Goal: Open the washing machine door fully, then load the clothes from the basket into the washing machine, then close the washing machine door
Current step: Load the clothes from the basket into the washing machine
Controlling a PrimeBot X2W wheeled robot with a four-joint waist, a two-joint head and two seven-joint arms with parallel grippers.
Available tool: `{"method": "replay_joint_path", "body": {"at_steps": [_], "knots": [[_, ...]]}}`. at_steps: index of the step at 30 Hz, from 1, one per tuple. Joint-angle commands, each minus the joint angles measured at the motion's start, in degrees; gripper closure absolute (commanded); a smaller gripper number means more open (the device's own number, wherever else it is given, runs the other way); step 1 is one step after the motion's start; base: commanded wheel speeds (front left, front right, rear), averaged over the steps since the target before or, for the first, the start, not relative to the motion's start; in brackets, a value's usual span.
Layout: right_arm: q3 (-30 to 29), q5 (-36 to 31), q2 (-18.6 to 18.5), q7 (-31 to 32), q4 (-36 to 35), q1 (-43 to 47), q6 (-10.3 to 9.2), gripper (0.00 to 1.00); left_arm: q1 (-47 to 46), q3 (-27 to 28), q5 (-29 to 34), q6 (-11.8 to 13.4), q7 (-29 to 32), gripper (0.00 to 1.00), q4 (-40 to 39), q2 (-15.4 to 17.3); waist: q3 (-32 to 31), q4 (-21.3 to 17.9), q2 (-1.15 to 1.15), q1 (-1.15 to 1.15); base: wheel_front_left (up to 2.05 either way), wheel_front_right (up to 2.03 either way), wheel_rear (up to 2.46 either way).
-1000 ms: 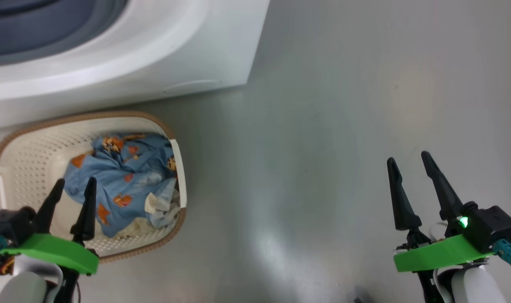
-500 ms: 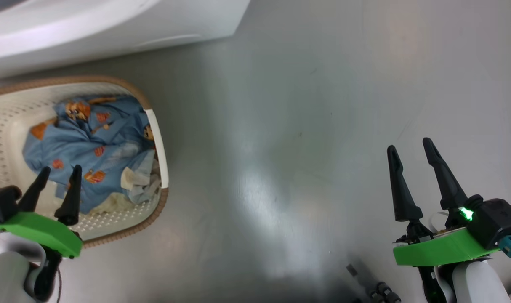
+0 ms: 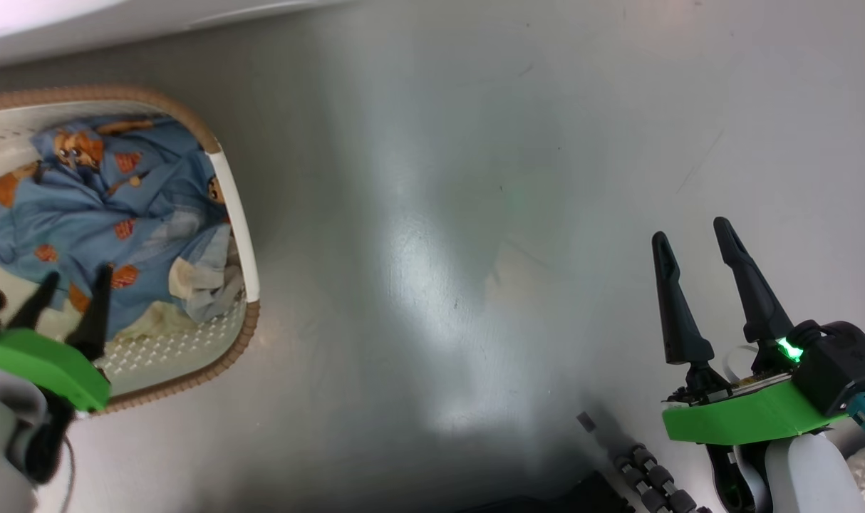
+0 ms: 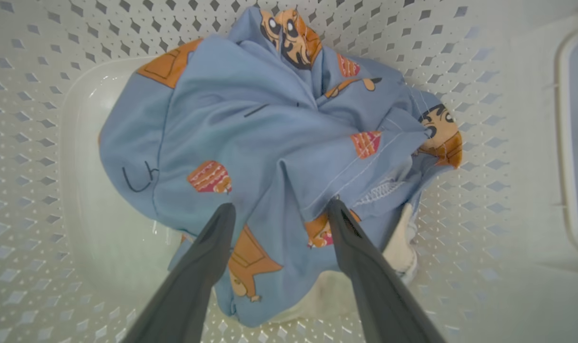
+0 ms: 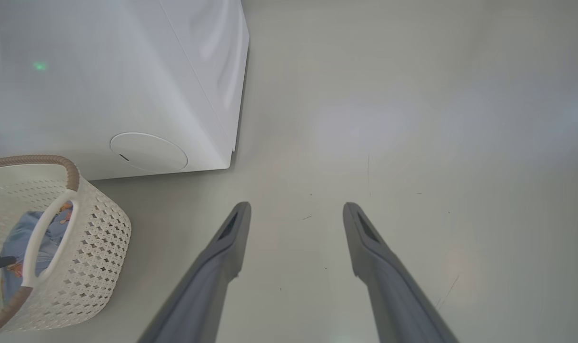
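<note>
The cream perforated basket with a brown rim stands on the floor at the left, just before the white washing machine. The clothes, light blue with orange bears, lie crumpled inside it. My left gripper hangs open over the near part of the pile. In the left wrist view the left gripper straddles a fold of the clothes, its fingertips close above the cloth. My right gripper is open and empty over bare floor at the right. The washing machine door is out of view.
The right wrist view has the washing machine front with its round white flap, the basket just before it, and the right gripper over grey floor. A dark ribbed part lies by the bottom edge.
The head camera has tipped down and turned right, so washer and basket slid up and left. The left gripper has sunk lower over the clothes. Both grippers stayed open.
</note>
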Motion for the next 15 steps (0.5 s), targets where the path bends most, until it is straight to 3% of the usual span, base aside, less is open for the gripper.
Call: {"method": "replay_joint_path", "body": {"at_steps": [1,15], "knots": [[1.2,0.4,-0.4,-0.3,-1.3,1.3,0.35,0.00,-0.6,0.8,-1.0,-0.2,-0.2,0.00,0.3,3.4,0.9,-0.4,0.00,0.00,0.00,0.00,0.00],[1.6,1.4,-0.4,-0.3,-2.9,2.2,0.35,0.00,-9.0,-8.5,-12.2,-0.2,3.1,0.00,0.8,7.1,5.2,-1.9,0.00,0.00,0.00,0.00,0.00]]}}
